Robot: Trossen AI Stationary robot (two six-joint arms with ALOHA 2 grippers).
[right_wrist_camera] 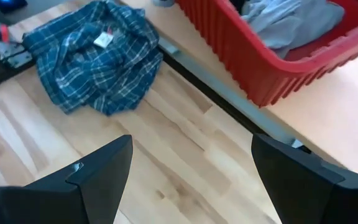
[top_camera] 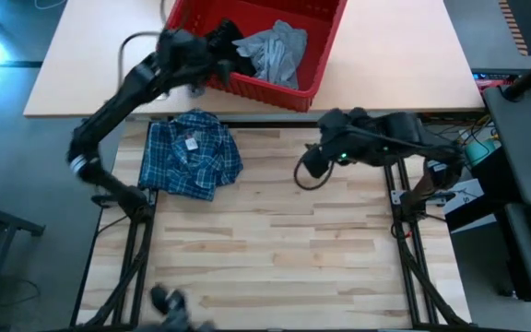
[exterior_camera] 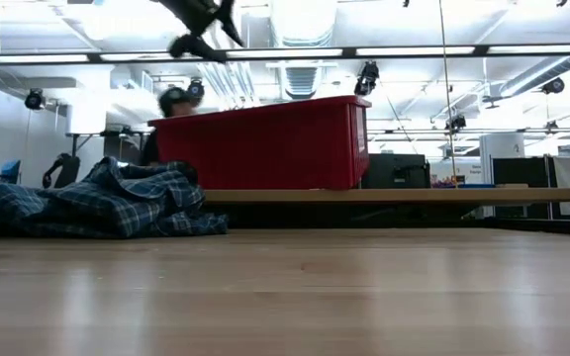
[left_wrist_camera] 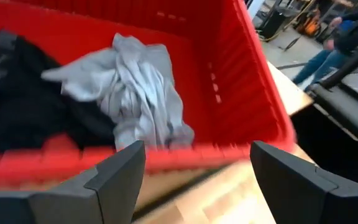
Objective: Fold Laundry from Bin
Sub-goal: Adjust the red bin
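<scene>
Left pincer [top_camera: 221, 46] over the red bin [top_camera: 325, 46], jaws wide, holding nothing.

Grey T-shirt [top_camera: 279, 51] lies crumpled inside the bin, just beyond the left pincer toward the bin's right end; a black garment [top_camera: 229, 35] is beside it. Plaid shirt [top_camera: 192, 152] is heaped on the bench [top_camera: 275, 249] below the bin. Left arm is nearer; right pincer [top_camera: 308, 164] waits wide over the bench.

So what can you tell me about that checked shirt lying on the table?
The plaid shirt is soft blue-and-white checked cloth, crumpled in a loose heap rather than folded, with a small white label showing near its collar. It lies on the light wooden table, just in front of the red bin and not touching it. Neither tool touches it.
</scene>
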